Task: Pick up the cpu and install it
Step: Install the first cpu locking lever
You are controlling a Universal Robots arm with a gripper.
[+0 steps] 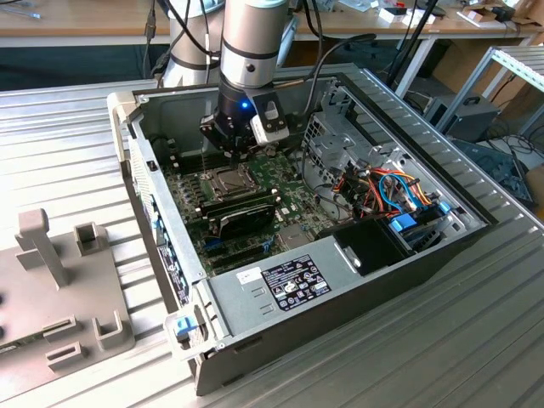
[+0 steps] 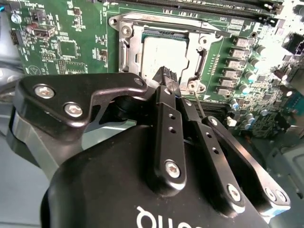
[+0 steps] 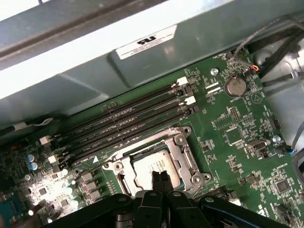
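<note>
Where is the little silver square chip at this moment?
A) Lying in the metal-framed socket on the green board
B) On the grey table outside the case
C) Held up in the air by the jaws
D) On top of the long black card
A: in both wrist views the cpu lies flat inside the socket frame on the green board, with the gripper poised over its edge, jaws closed together.

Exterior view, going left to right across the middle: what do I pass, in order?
Grey fixture → case wall → socket → drive cage → coloured cables.
</note>
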